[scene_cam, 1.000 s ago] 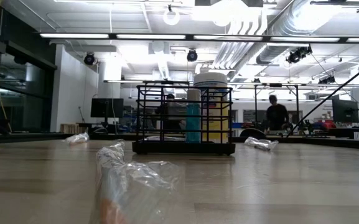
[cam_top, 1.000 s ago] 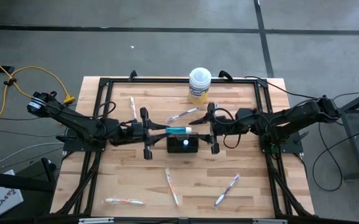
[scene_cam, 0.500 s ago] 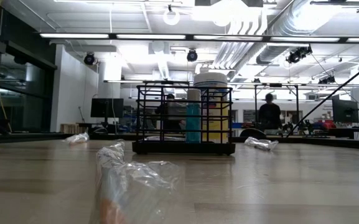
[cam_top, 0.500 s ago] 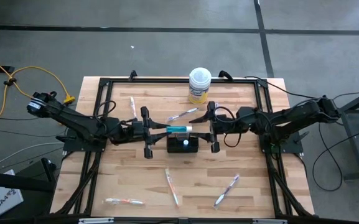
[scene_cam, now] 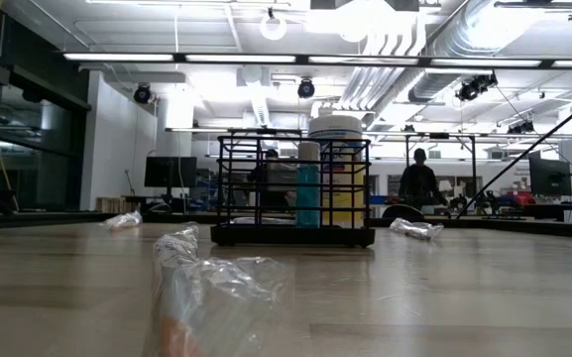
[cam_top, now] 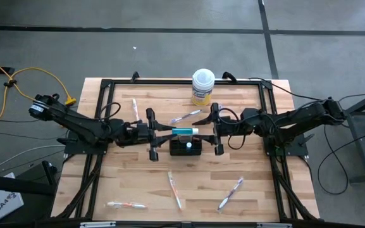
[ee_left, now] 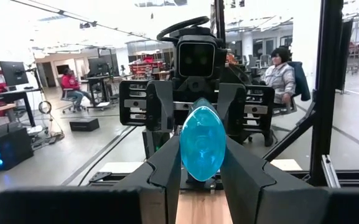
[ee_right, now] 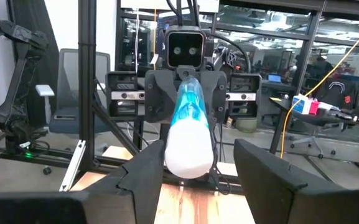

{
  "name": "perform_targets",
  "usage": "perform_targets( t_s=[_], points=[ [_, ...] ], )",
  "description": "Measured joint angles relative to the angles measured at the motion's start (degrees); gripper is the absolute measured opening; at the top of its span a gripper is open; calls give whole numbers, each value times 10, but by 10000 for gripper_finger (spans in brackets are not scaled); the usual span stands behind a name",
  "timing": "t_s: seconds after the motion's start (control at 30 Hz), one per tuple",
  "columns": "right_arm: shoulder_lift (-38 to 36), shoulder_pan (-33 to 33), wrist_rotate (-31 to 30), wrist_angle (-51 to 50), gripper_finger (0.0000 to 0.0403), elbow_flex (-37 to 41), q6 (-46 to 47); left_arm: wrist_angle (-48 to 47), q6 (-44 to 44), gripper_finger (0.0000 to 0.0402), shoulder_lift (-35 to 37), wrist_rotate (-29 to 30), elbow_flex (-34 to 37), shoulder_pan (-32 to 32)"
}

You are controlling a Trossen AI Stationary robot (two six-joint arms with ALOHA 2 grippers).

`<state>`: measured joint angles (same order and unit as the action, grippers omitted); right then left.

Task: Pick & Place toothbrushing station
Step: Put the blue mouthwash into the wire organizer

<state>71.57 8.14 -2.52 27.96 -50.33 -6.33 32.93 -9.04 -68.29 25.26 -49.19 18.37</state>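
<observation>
Left pincer: the left pincer [cam_top: 169, 132] grips one end of a teal tube [cam_top: 183, 132] and holds it flat in the air, right over the far edge of the holder.
Right pincer: the right pincer [cam_top: 202, 131] is at the tube's white-cap end with its fingers [ee_right: 272, 177] spread wide, one on each side of the cap, not squeezing it.
Holder: the black wire holder [cam_top: 186, 146] sits in the middle of the bench [cam_top: 258, 196], between the two arms. One teal tube [scene_cam: 308, 195] already stands inside it.
Toothbrushes: none look to be in the holder. Three lie on the far side, one far left [cam_top: 135, 109], one just past the holder [cam_top: 186, 116] and one partly hidden under the right arm. Three lie on the near side: near left [cam_top: 126, 204], near middle [cam_top: 174, 189] and near right [cam_top: 231, 192].
Yellow tub: the yellow tub [cam_top: 202, 87] stands at the far edge, well apart from the holder.
Done: I think one tube is packed and the second is lifted.
Left to do: the lifted tube must still go in, then all six brushes.
</observation>
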Motion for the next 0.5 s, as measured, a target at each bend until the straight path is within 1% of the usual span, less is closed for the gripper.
perform_targets(
  t_s=[0.13,0.23,0.5],
  points=[
    [0,0,1,10,187,0,0,4,0,90,0,0,0,0],
    [0,2,1,32,187,0,-17,8,0,90,0,0,0,0],
    [0,9,1,92,187,0,-56,82,-49,80,0,-1,0,0]
  ],
)
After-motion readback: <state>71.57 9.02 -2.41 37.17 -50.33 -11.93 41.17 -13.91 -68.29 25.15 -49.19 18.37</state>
